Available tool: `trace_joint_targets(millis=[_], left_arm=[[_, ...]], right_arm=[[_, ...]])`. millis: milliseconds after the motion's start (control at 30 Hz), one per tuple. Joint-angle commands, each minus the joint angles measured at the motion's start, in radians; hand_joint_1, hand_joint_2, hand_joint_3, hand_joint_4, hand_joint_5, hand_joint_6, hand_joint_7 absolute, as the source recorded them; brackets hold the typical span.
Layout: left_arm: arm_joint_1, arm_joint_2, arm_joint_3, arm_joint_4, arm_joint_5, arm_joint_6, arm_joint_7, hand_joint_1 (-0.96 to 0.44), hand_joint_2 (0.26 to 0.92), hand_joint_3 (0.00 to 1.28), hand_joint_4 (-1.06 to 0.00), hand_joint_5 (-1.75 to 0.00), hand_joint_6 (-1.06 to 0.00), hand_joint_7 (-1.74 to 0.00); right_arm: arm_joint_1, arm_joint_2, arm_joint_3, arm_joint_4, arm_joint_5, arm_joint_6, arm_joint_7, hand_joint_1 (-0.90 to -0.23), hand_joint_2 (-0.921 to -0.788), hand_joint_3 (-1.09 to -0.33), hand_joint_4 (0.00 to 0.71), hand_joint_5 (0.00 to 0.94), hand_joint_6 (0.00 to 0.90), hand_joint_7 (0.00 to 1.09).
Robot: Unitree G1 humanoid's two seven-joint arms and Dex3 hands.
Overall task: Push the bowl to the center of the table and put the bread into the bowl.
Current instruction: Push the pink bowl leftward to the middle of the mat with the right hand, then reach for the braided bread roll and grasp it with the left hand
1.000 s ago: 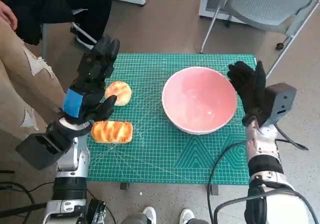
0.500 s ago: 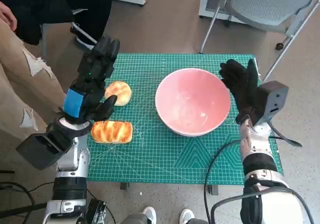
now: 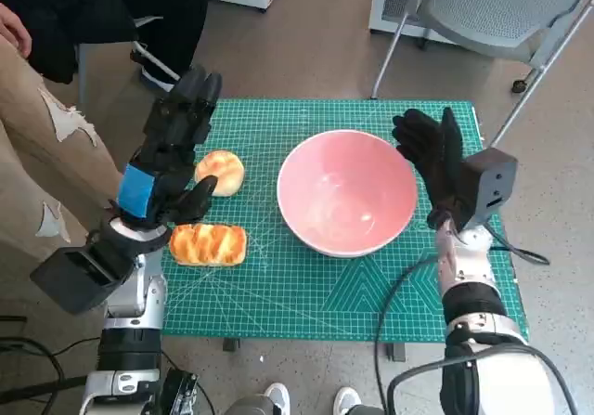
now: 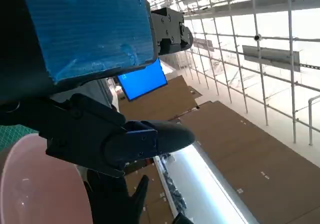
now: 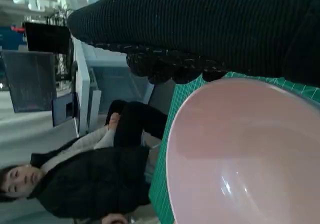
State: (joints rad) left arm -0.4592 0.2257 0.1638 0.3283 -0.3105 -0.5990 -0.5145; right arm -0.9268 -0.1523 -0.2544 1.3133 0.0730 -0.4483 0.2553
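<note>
The pink bowl [image 3: 347,192], smooth, glossy and round, stands upright on the green cutting mat [image 3: 306,285] covering the tabletop, nearer the right edge than the left. Its right rim is partly hidden behind the right hand [image 3: 434,155], whose knitted glove lies flat against the outer wall with fingers extended and slightly apart, holding nothing. The right wrist view shows that glove [image 5: 200,28] as a ribbed dark band above the bowl's interior [image 5: 245,154], and also a seated person in dark clothing [image 5: 85,179] beyond the table's left edge, whom the head view shows only as cropped legs. Two pieces of bread lie near the left edge: a round bun [image 3: 221,171] and, nearer the front edge, a ridged golden loaf [image 3: 208,244]; the bun's left side is covered by the left hand [image 3: 167,169]. That hand hangs above the left edge, blue tape on its back, fingers spread and empty. The left wrist view shows its fingers [image 4: 125,139] apart, a cut-off arc of bowl [image 4: 35,184], and mostly ceiling; neither bread appears there.
</note>
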Motion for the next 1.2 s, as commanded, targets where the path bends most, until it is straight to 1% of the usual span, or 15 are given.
trace_joint_targets(millis=[33,133,233,333,533,667,800,933,1033,1200], left_arm=[[0.012,0.002,-0.002,-0.011,0.012,-0.007,0.006,-0.75,0.921,0.52,-0.04,0.0,0.0,-0.27],[0.013,0.002,-0.002,-0.012,0.012,-0.006,0.008,-0.75,0.921,0.52,-0.04,0.0,0.0,-0.27],[0.015,0.001,-0.002,-0.012,0.012,-0.007,0.009,-0.75,0.921,0.53,-0.04,0.0,0.0,-0.27],[0.017,0.001,-0.001,-0.012,0.013,-0.009,0.01,-0.75,0.921,0.52,-0.04,0.0,0.0,-0.28],[0.026,0.0,-0.002,-0.023,0.014,-0.008,0.016,-0.75,0.921,0.52,-0.04,0.0,0.0,-0.28],[0.033,0.0,-0.002,-0.034,0.009,-0.004,0.019,-0.75,0.921,0.52,-0.04,0.0,0.0,-0.28],[0.041,-0.001,0.001,-0.048,0.005,0.001,0.026,-0.75,0.921,0.53,-0.04,0.0,0.0,-0.29],[0.047,-0.002,0.002,-0.062,0.001,0.006,0.031,-0.75,0.921,0.53,-0.04,0.0,0.0,-0.29],[0.049,-0.004,0.002,-0.072,-0.003,0.009,0.037,-0.75,0.921,0.53,-0.04,0.0,0.0,-0.3],[0.051,-0.009,0.0,-0.082,0.001,0.009,0.046,-0.74,0.921,0.54,-0.04,0.0,0.0,-0.3]], right_arm=[[0.007,0.008,0.006,0.008,-0.011,0.011,0.007,-0.661,-0.921,-0.785,0.189,0.0,0.231,0.01],[0.007,0.01,0.008,0.008,-0.014,0.012,0.002,-0.666,-0.921,-0.791,0.188,0.0,0.228,0.0],[0.006,0.008,-0.002,0.008,-0.002,0.017,0.012,-0.679,-0.921,-0.79,0.188,0.001,0.228,0.0],[0.004,0.003,-0.011,0.005,0.008,0.016,0.023,-0.676,-0.921,-0.786,0.189,0.001,0.229,0.0],[0.0,-0.024,-0.018,-0.01,0.009,-0.018,0.033,-0.661,-0.921,-0.777,0.192,0.002,0.232,0.01],[-0.002,-0.041,-0.019,-0.03,0.007,-0.073,0.034,-0.661,-0.921,-0.774,0.195,0.003,0.234,0.01],[0.005,-0.049,-0.009,-0.067,0.001,-0.163,0.038,-0.648,-0.921,-0.798,0.196,0.003,0.234,0.01],[0.015,-0.05,-0.001,-0.102,0.007,-0.237,0.062,-0.649,-0.921,-0.814,0.196,0.002,0.232,0.01],[0.03,-0.045,0.003,-0.144,0.023,-0.307,0.107,-0.655,-0.921,-0.82,0.194,0.001,0.234,0.01],[0.055,-0.033,0.013,-0.209,0.053,-0.399,0.18,-0.653,-0.921,-0.824,0.195,0.002,0.243,0.01]])
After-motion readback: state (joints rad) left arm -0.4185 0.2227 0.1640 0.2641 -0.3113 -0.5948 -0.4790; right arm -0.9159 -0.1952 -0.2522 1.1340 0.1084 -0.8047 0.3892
